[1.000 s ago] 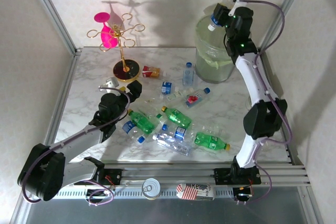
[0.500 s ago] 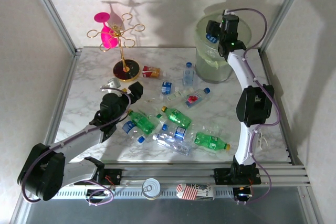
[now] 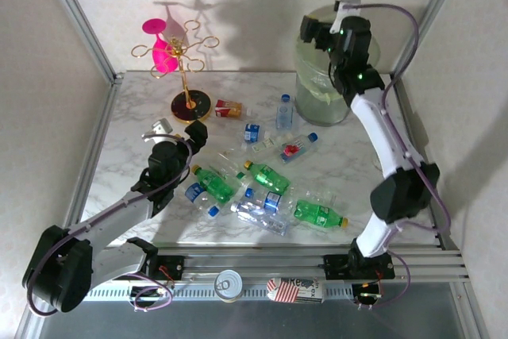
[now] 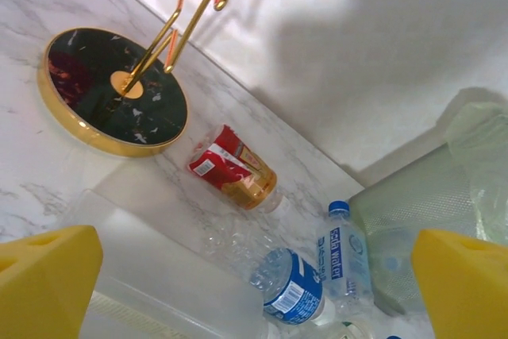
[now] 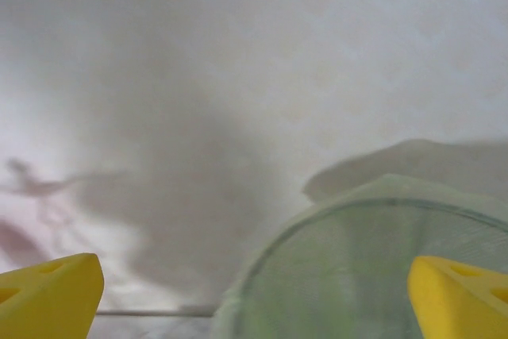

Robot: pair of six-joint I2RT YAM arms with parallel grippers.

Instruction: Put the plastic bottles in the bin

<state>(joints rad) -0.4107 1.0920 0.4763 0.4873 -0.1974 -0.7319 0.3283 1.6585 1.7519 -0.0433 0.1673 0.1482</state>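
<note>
With the right gripper (image 3: 315, 31) spread empty over the bin (image 3: 321, 97) at the far right, a drop looks finished; next the left gripper (image 3: 181, 129), also spread empty, should close on the near green bottle (image 3: 214, 185).

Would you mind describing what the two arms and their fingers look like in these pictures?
The left arm and right arm are built alike: white links between bulky black joint housings, with a thin purplish-grey cable looping along each. The left gripper and right gripper carry blunt, wedge-shaped fingers of bright yellow.
</note>
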